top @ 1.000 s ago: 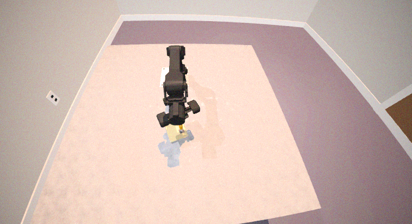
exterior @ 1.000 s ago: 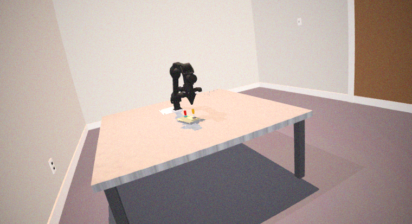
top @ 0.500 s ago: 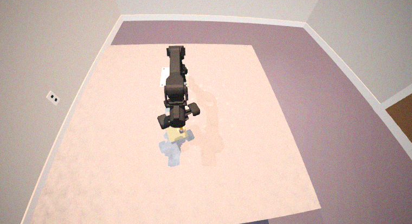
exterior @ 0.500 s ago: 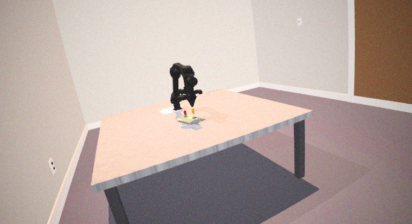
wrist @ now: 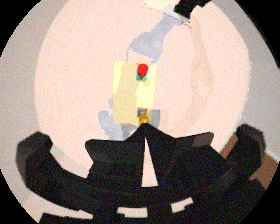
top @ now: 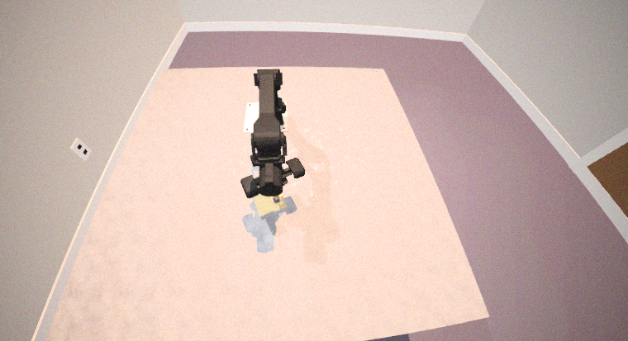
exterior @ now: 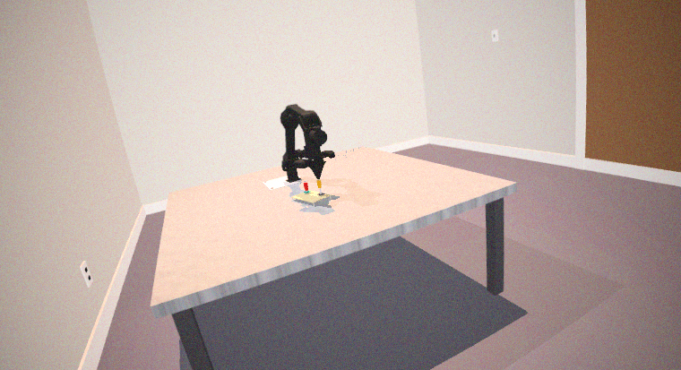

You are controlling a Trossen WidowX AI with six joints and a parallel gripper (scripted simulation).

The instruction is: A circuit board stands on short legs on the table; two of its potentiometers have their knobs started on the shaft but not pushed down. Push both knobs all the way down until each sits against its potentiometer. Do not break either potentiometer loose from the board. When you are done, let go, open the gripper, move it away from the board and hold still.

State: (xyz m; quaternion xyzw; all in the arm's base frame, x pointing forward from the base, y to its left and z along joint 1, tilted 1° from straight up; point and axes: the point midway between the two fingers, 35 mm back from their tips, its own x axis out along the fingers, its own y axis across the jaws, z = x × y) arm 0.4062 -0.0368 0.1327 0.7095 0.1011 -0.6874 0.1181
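The yellow circuit board (top: 265,208) (exterior: 305,198) (wrist: 124,100) stands on the table. The red knob (exterior: 306,185) (wrist: 142,69) is upright over the teal potentiometer (wrist: 140,78). The orange knob (exterior: 319,183) (wrist: 143,119) stands above the dark potentiometer (top: 276,199) (exterior: 321,193) (wrist: 142,112), with a pale length of shaft showing between them in the exterior view. My gripper (exterior: 318,178) (wrist: 144,125) is shut and empty, pointing down, its tips right at the top of the orange knob. Whether they touch it I cannot tell. In the top view the arm hides the fingertips and both knobs.
The arm's white base plate (top: 250,116) (exterior: 276,183) lies on the table (top: 373,251) (exterior: 228,244) behind the board. The red knob stands beside the orange one, on the side toward the arm's base. Shadows of the arm fall across and around the board.
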